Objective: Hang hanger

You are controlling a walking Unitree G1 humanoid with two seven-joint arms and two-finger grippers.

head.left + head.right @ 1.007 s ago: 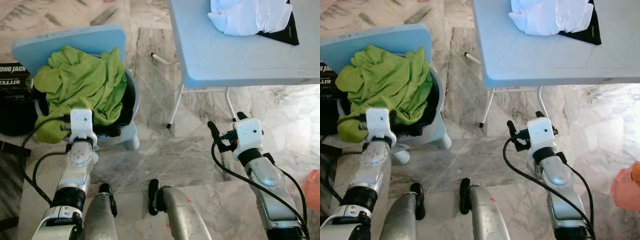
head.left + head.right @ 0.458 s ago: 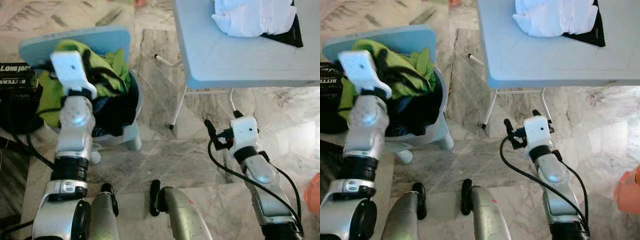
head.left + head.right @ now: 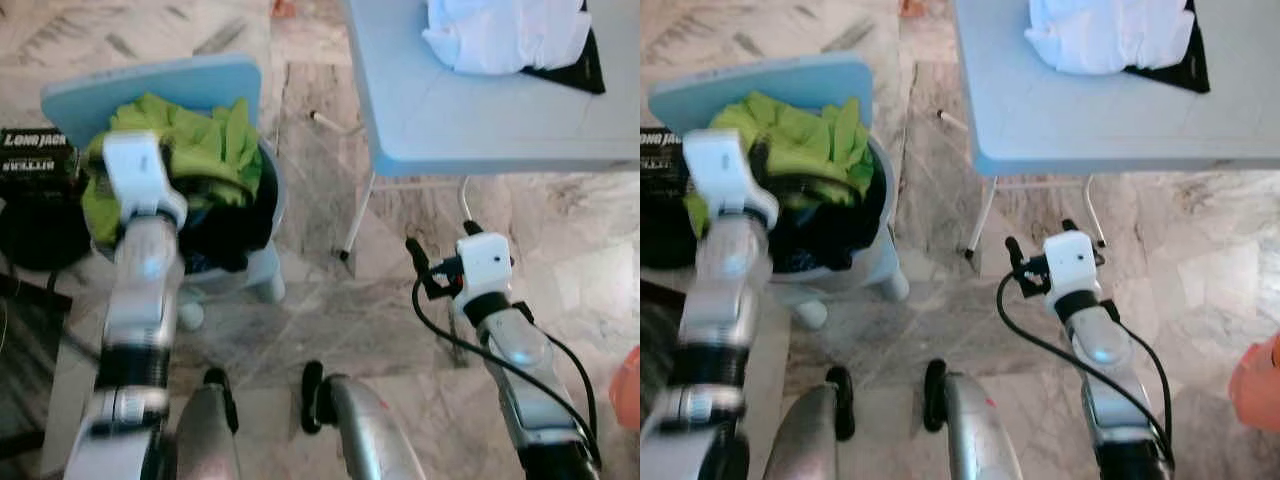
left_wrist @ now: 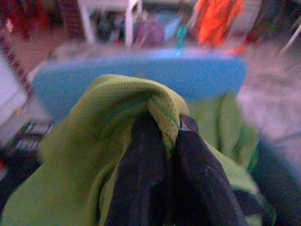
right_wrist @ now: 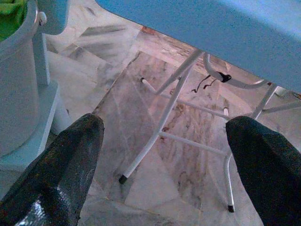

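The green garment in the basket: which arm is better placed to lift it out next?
Left. The left gripper is shut on a fold of the green garment above the basket. The right gripper hangs open in front of the table, away from it.

Setting: domestic interior, laundry corner of a home. Evidence: veined marble floor (image 3: 300, 300) across the centre of the frame; pale blue folding table (image 3: 470, 110) on thin white metal legs (image 5: 160, 132), upper right; heap of white cloth (image 3: 505, 35) on the table top; grey bucket (image 3: 875, 250) stuffed with green garment (image 3: 190, 150), upper left, against a blue chair back (image 3: 150, 85).
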